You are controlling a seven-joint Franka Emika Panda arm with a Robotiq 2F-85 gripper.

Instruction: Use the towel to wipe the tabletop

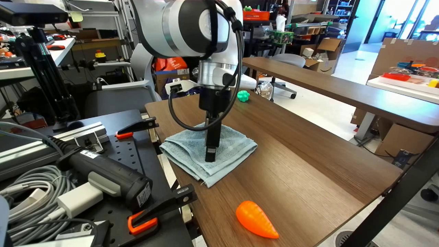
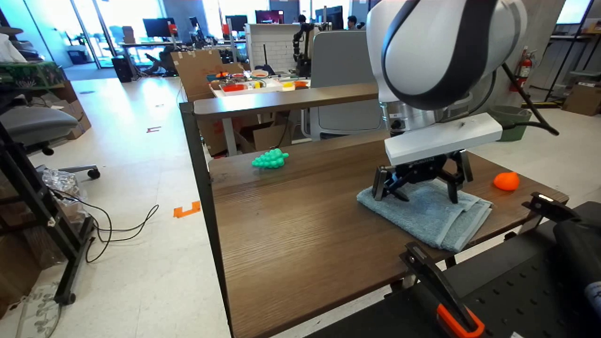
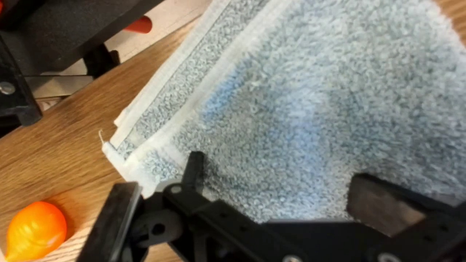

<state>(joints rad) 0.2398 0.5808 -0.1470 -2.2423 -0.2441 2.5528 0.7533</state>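
Note:
The towel is a folded pale blue-grey cloth lying flat on the tabletop near one long edge, seen in both exterior views (image 1: 236,145) (image 2: 429,216). It fills much of the wrist view (image 3: 309,91). The tabletop is dark brown wood grain (image 1: 295,168) (image 2: 300,234) and shows beside the towel in the wrist view (image 3: 80,109). My gripper (image 1: 210,154) points down over the towel. Its fingers are spread wide (image 2: 416,192), with bare towel between them in the wrist view (image 3: 277,169). The fingertips are at the towel's surface; whether they press on it I cannot tell.
An orange carrot-shaped object (image 1: 256,219) (image 2: 506,181) lies near the towel. A green grape-shaped toy (image 1: 243,96) (image 2: 271,158) lies near the far end. A black cart with clamps (image 1: 163,206) (image 2: 441,286) borders the table. A black post (image 2: 202,197) stands at the tabletop's edge.

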